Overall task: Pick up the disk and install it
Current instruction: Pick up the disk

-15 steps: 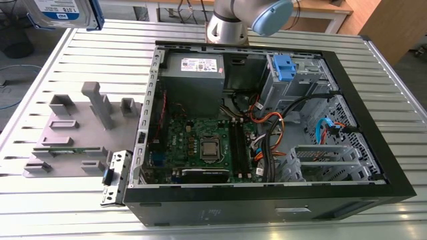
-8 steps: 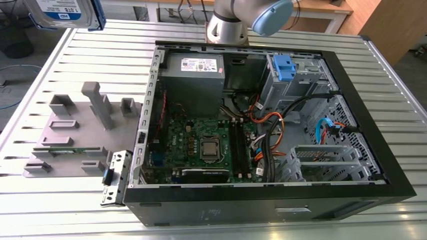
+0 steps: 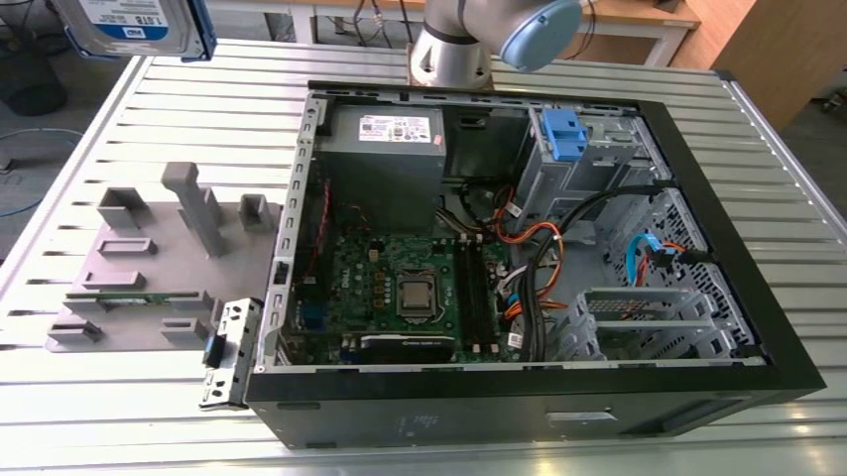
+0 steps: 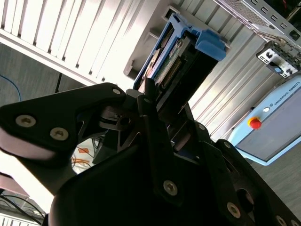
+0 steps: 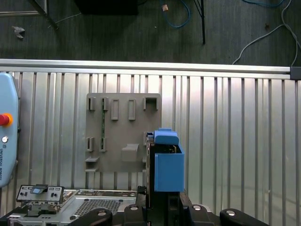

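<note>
My gripper is clamped shut on the disk, one flat silver-grey metal slab with a white-and-blue label and blue plastic rails, held above the ribbed aluminium table. On the table sit one matte grey plate with upright blocks and one open black case with tangled cables inside.

Flat silver-grey metal disk with a white-and-blue label and bright blue plastic rails. Matte black gripper. Silver ribbed aluminium table, striped by parallel grooves. Grey fixture plate. Black computer case shows a green motherboard and orange cables.
</note>
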Robot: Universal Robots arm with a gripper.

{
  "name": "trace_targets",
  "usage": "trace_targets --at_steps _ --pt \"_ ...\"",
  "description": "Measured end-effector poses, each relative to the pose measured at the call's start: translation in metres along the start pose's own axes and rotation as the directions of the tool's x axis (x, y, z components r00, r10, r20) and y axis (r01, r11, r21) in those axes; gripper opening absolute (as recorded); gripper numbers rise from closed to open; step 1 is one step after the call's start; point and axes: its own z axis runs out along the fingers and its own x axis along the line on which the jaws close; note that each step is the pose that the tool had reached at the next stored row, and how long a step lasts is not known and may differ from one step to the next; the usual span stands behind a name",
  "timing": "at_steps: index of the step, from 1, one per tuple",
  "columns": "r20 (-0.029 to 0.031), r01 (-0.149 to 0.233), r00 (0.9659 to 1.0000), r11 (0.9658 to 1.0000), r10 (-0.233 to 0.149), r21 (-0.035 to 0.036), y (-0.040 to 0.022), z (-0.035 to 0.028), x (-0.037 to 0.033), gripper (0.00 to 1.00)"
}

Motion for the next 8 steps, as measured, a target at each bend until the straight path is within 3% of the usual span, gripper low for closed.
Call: trace_targets --at_steps 8 --pt "0.0 0.0 1.0 1.0 0.0 0.0 -0.0038 -0.0001 0.0 0.35"
